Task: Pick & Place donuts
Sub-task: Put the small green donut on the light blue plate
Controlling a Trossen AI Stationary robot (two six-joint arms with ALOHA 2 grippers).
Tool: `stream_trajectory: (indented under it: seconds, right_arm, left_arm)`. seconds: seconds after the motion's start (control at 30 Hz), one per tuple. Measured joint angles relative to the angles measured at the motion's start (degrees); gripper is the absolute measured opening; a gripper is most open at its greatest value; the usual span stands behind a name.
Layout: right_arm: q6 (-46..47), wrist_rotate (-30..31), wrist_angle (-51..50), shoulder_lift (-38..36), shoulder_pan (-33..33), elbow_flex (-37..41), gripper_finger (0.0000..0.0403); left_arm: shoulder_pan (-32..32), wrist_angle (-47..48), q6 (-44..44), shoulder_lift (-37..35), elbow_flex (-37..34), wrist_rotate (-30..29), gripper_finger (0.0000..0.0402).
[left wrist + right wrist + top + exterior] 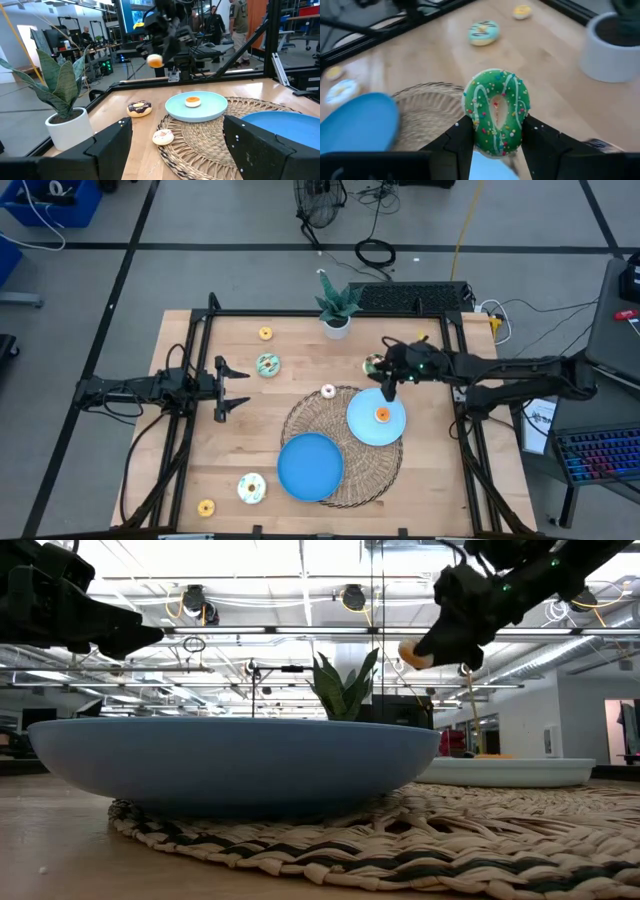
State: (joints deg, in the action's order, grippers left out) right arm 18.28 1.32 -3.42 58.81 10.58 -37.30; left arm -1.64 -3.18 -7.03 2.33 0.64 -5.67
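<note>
My right gripper hangs over the far edge of the light blue plate and is shut on a green iced donut with sprinkles. An orange donut lies on that plate. On the wood lie a chocolate donut, a teal one and a yellow one; a pink-cream one lies on the edge of the woven mat. Two more donuts lie near the near-left corner. My left gripper waits open at the table's left side. My right gripper pinches the green donut between its two fingers, one on each outer side of the ring. The fingers come from above, pointing more sideways than down. The donut stands on edge with its iced face toward the wrist camera, lifted clear above the plate.
A darker blue plate sits on the round woven mat beside the light blue one. A potted plant stands at the far edge. A black frame borders the table. Bare wood lies between the mat and the left gripper.
</note>
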Motion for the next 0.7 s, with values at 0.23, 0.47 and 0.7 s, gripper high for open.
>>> stream_trajectory:
  seconds: [0.23, 0.47, 0.7]
  right_arm:
    - [0.55, 0.08, 3.08, 0.02, -6.29, 0.42, 0.0137]
    - [0.57, 0.07, 15.94, 0.04, -12.7, 5.99, 0.0137]
    - [-0.03, 0.07, 35.46, 0.04, -18.31, 13.77, 0.0137]
  left_arm:
    - [0.01, -0.01, 0.0, 0.0, -0.01, 0.0, 0.0306]
    - [0.01, -0.01, 0.0, 0.0, -0.02, 0.0, 0.0306]
    - [0.01, -0.01, -0.01, 0.0, -0.01, 0.01, 0.0306]
